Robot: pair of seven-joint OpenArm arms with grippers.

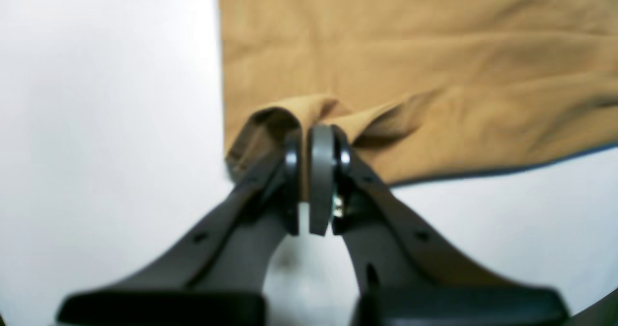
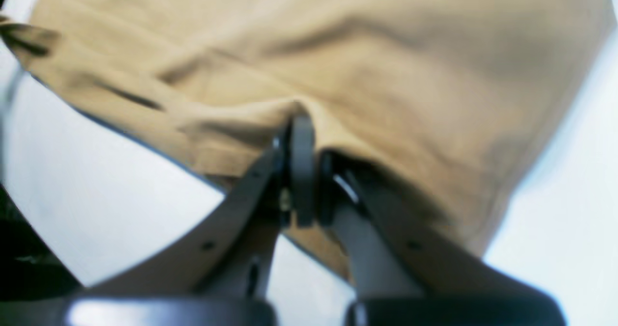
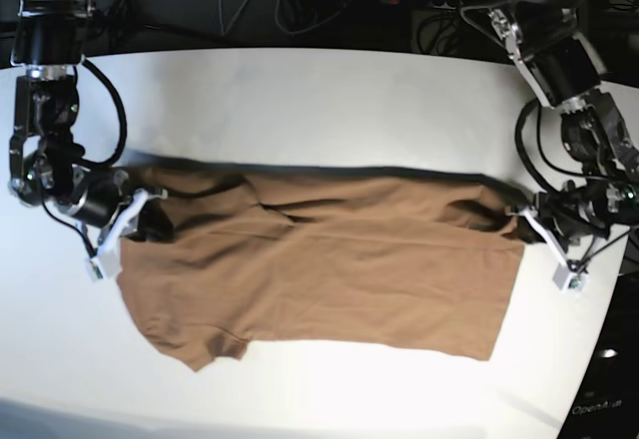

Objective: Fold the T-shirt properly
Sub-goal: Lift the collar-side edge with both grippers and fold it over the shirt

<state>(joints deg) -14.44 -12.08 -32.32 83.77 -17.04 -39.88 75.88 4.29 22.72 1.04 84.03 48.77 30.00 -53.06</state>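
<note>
Left wrist view: the left gripper (image 1: 309, 171) is pinching a bunched fold of the tan-brown T-shirt (image 1: 410, 70) near one of its corners, jaws closed on the cloth with no gap showing; beyond it the shirt is lying flat on the white table (image 1: 106, 123), one straight edge running up the frame. Right wrist view: the right gripper (image 2: 301, 171) is clamping a raised ridge of the T-shirt (image 2: 386, 65) likewise, jaws closed on fabric; this view is blurred, and which part of the garment is caught is not readable here. Base view: only here is the whole layout showing. The T-shirt (image 3: 319, 269) is stretching sideways across the table (image 3: 319, 90), the left gripper (image 3: 534, 221) holding its edge at that view's right, the right gripper (image 3: 135, 212) holding the opposite end, where a sleeve is sticking out below. The far long edge is appearing doubled over in a band, so one lengthwise fold is probably underway; the remaining folds are seemingly not yet done.
</note>
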